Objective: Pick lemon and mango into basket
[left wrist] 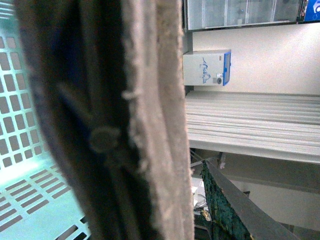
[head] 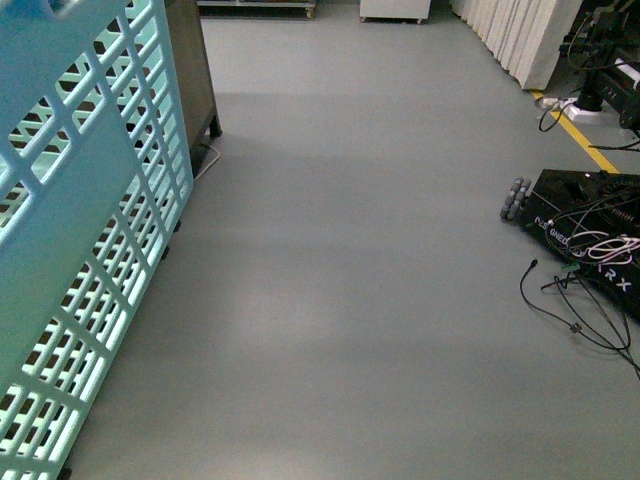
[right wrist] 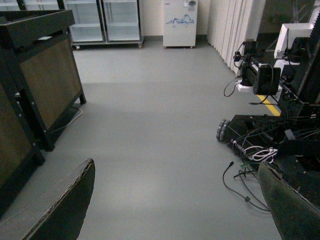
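Observation:
The aqua basket (head: pixel 80 250) fills the left of the front view, held up close to the camera, its lattice wall tilted. In the left wrist view the basket's lattice wall (left wrist: pixel 20 125) shows behind its brownish ribbed handle (left wrist: pixel 120 120), which fills the middle. My left gripper is shut on the basket's handle; one finger (left wrist: pixel 235 205) shows beside it. My right gripper (right wrist: pixel 175 210) is open and empty over bare grey floor, its two fingers (right wrist: pixel 60 205) wide apart. The lemon and the mango are out of view.
A dark wooden stand (head: pixel 190 70) stands behind the basket; it also shows in the right wrist view (right wrist: pixel 45 75). A black robot base with loose cables (head: pixel 585 240) lies on the floor at the right. White cabinets (right wrist: pixel 180 22) stand at the far wall.

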Robot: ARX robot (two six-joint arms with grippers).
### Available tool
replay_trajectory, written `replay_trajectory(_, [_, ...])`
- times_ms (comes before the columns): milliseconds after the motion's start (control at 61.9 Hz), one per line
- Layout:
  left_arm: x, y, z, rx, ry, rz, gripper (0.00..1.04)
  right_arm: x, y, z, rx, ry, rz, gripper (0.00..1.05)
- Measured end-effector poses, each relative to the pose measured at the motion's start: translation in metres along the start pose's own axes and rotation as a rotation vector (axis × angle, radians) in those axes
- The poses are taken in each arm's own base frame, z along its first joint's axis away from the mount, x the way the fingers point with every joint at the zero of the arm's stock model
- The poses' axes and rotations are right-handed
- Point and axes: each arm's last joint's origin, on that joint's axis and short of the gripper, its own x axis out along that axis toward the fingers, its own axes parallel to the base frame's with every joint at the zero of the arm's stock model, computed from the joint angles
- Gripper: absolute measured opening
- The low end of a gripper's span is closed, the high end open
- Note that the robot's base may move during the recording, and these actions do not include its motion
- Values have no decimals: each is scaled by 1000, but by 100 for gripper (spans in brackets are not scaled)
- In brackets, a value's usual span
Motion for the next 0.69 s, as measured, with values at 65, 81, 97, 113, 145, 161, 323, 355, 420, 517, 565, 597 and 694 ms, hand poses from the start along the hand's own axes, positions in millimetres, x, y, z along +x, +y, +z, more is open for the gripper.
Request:
replay_trajectory(65, [0, 0, 0, -1, 0, 0, 26, 0, 0, 0, 0, 0, 0, 96])
replay_trajectory(81, [0, 0, 0, 0, -1, 0, 26, 0, 0, 0, 1, 0, 0, 96])
replay_trajectory(97, [0, 0, 0, -1, -1, 0, 26, 0, 0, 0, 0, 0, 0, 96])
replay_trajectory(113, [0, 0, 0, 0, -1, 0, 26, 0, 0, 0, 0, 0, 0, 96])
replay_trajectory(145, [0, 0, 0, 0, 0, 0, 26, 0, 0, 0, 0, 0, 0, 96])
replay_trajectory(161, [0, 0, 0, -2, 0, 0, 26, 0, 0, 0, 0, 0, 0, 96])
replay_trajectory(323, [0, 0, 0, -2, 0, 0, 26, 0, 0, 0, 0, 0, 0, 96])
replay_trajectory(355, [0, 0, 0, -1, 0, 0, 26, 0, 0, 0, 0, 0, 0, 96])
replay_trajectory(420, [0, 0, 0, -1, 0, 0, 26, 0, 0, 0, 0, 0, 0, 96])
replay_trajectory(517, [0, 0, 0, -1, 0, 0, 26, 0, 0, 0, 0, 0, 0, 96])
replay_trajectory(565, [0, 0, 0, -2, -1, 0, 26, 0, 0, 0, 0, 0, 0, 96])
replay_trajectory(597, [0, 0, 0, -1, -1, 0, 26, 0, 0, 0, 0, 0, 0, 96])
replay_trajectory(694, [0, 0, 0, -2, 0, 0, 26, 0, 0, 0, 0, 0, 0, 96])
